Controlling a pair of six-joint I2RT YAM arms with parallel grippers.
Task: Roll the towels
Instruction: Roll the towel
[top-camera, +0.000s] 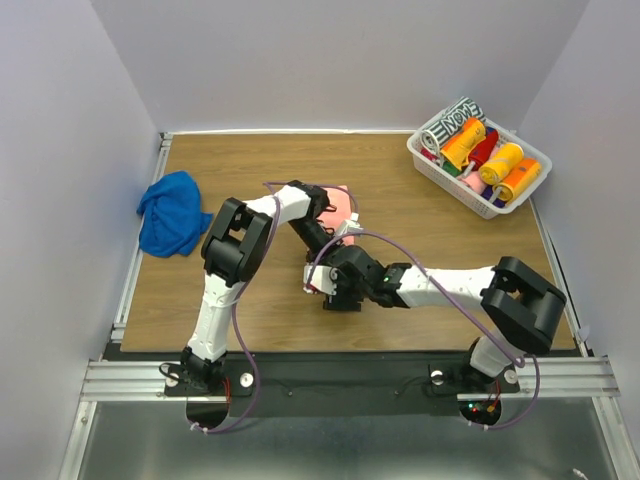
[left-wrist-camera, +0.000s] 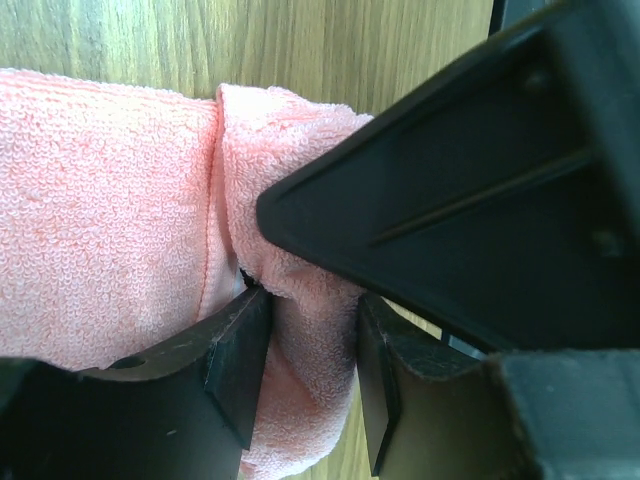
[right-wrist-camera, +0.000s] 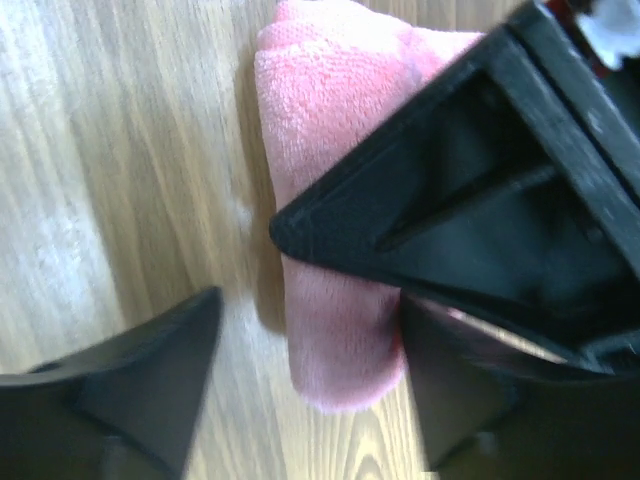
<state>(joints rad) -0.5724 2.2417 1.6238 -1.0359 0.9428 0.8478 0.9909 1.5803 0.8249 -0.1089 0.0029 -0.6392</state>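
The salmon pink towel (top-camera: 337, 206) lies partly rolled at the table's middle, mostly hidden under both arms. My left gripper (top-camera: 335, 238) is part open around a fold at the towel's edge; in the left wrist view the gripper (left-wrist-camera: 305, 335) has the pink cloth (left-wrist-camera: 110, 220) between both pads. My right gripper (top-camera: 320, 278) is open; in the right wrist view it (right-wrist-camera: 310, 310) straddles the rolled end of the pink towel (right-wrist-camera: 330, 200), which lies against the right finger (right-wrist-camera: 450, 370). The royal blue towel (top-camera: 170, 213) lies crumpled at the far left, untouched.
A white basket (top-camera: 425, 160) at the back right holds orange rolls (top-camera: 510, 170), a red one and a black-and-white patterned roll (top-camera: 452, 125). Grey walls enclose the table. A metal rail (top-camera: 135, 270) runs along the left edge.
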